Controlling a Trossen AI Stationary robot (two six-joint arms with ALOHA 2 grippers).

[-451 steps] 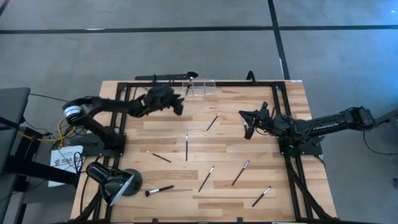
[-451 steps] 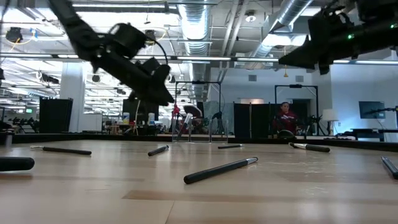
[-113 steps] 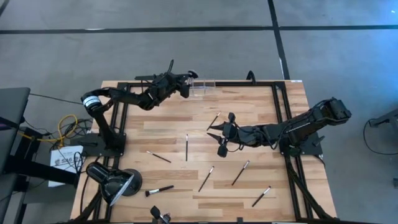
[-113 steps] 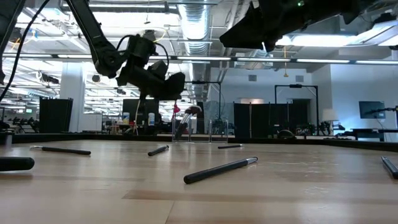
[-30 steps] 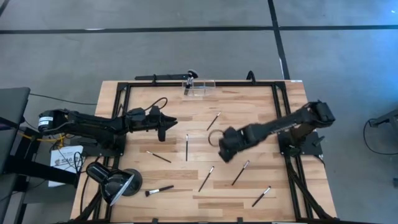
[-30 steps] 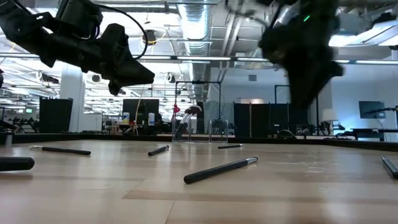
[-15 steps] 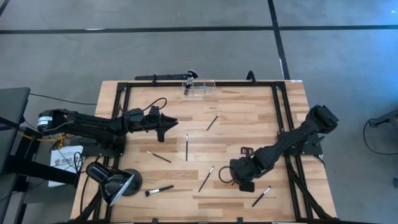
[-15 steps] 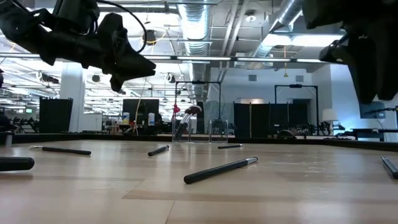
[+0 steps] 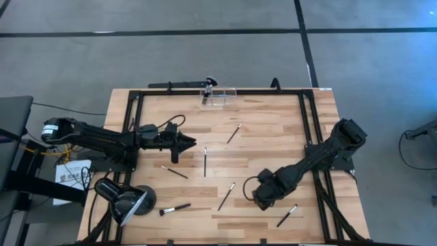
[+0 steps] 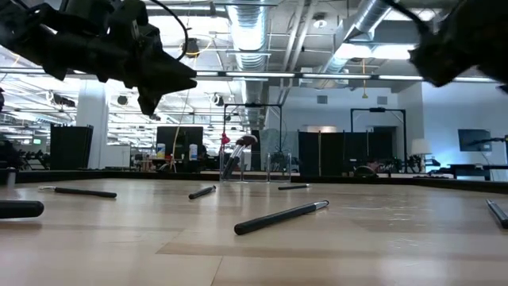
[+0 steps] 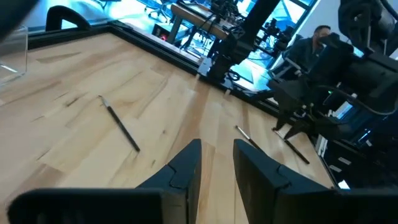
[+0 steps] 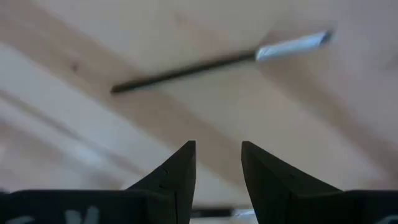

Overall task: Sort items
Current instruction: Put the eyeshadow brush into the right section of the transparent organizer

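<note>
Slim dark makeup brushes lie flat and scattered on the wooden table: one (image 9: 234, 132) toward the far side, one (image 9: 205, 162) at the middle, others (image 9: 173, 172), (image 9: 226, 196), (image 9: 287, 216), (image 9: 175, 209) nearer. My left gripper (image 9: 183, 143) hovers open left of centre, well above the table, as the low view shows (image 10: 163, 79); in the left wrist view (image 11: 217, 163) a brush (image 11: 121, 127) lies ahead of it. My right gripper (image 9: 261, 193) hangs open over the near right part. The right wrist view (image 12: 217, 152) shows a brush with a silver ferrule (image 12: 205, 65) below it, untouched.
A clear container (image 9: 220, 96) with a brush head (image 9: 211, 82) stands at the far edge. A black desk lamp (image 9: 124, 199) sits at the near left corner. A black frame (image 9: 311, 137) borders the table. People and equipment show in the room beyond (image 11: 314, 43).
My right gripper has swung from the table's middle toward the near edge, and now hangs over a brush on the near right. My left gripper has drifted slightly toward the near edge. One brush on the right has gone from its earlier place.
</note>
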